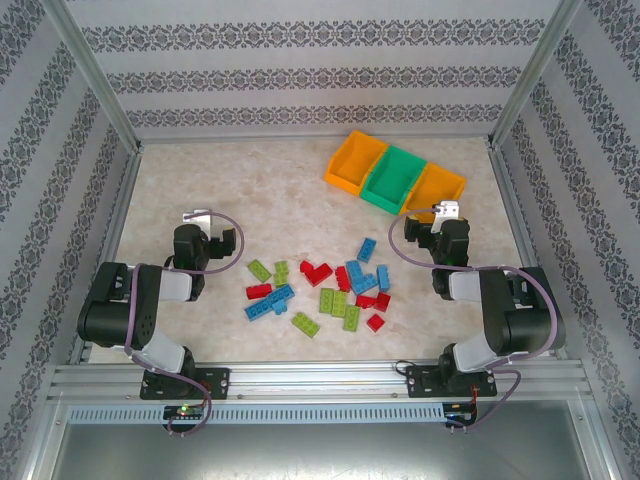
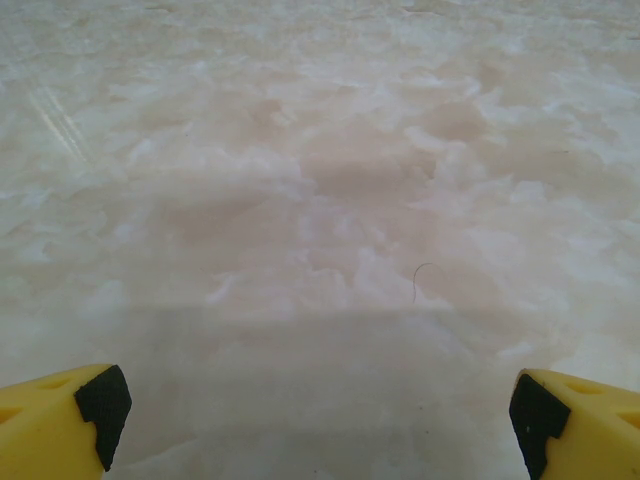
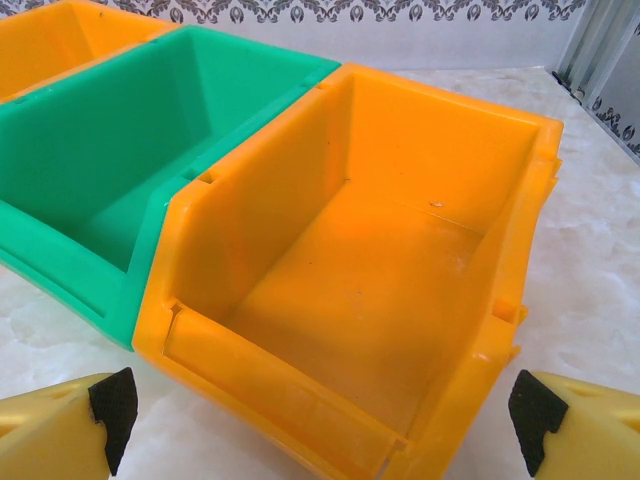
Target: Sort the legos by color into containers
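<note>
The legos lie scattered in the middle of the table: a red L-shaped one (image 1: 317, 270), a long blue one (image 1: 270, 302), light green ones (image 1: 339, 304) and several more. The containers stand in a row at the back right: an orange bin (image 1: 355, 162), a green bin (image 1: 398, 178) and a second orange bin (image 1: 438, 190). My left gripper (image 1: 207, 232) (image 2: 320, 410) is open over bare table, left of the pile. My right gripper (image 1: 437, 228) (image 3: 320, 415) is open just in front of the right orange bin (image 3: 380, 260), beside the green bin (image 3: 120, 170). Both these bins are empty inside.
Aluminium frame posts (image 1: 100, 80) and patterned walls (image 1: 300, 70) close in the marbled table (image 1: 200, 180). Free table surface lies at the back left and between the pile and the bins. The arm bases (image 1: 180, 380) sit on the near rail.
</note>
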Robot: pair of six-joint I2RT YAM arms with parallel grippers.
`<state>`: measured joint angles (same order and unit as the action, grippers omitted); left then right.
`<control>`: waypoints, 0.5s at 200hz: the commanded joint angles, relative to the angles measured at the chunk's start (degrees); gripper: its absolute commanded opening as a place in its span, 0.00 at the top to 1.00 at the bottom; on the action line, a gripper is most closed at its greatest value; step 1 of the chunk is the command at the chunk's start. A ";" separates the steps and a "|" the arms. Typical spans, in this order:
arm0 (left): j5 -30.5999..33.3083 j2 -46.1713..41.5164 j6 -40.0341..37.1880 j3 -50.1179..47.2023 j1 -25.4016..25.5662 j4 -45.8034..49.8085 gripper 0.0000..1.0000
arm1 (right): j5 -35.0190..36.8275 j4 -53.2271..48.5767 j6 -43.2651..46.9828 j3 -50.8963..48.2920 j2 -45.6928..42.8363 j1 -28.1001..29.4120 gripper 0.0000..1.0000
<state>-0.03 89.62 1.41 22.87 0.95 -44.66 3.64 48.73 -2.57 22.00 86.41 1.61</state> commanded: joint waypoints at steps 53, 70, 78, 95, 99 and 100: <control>-0.77 -0.15 -1.15 1.12 -0.95 -2.45 0.01 | -1.18 1.63 0.73 0.33 -0.17 -0.73 0.02; -0.82 -0.15 -1.14 1.12 -0.98 -2.50 0.01 | -1.18 1.68 0.72 0.19 -0.24 -0.73 0.02; -1.36 -0.32 -1.37 1.26 -1.03 -2.26 0.01 | -1.07 1.36 0.62 0.63 -0.44 -0.73 0.02; -2.83 -2.81 -2.12 3.86 -0.95 3.88 0.01 | 0.59 -5.42 0.45 3.14 -3.80 -0.35 0.03; -2.72 -4.07 -1.84 5.24 -0.95 7.83 0.01 | 1.56 -8.83 0.01 4.17 -5.01 -0.29 0.04; -2.57 -4.40 -1.71 5.64 -0.95 8.89 0.01 | 1.77 -10.06 -0.16 4.53 -5.32 -0.25 0.04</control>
<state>-0.82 89.49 1.02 23.55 0.95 -43.44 3.62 47.24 -2.55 22.28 85.95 1.61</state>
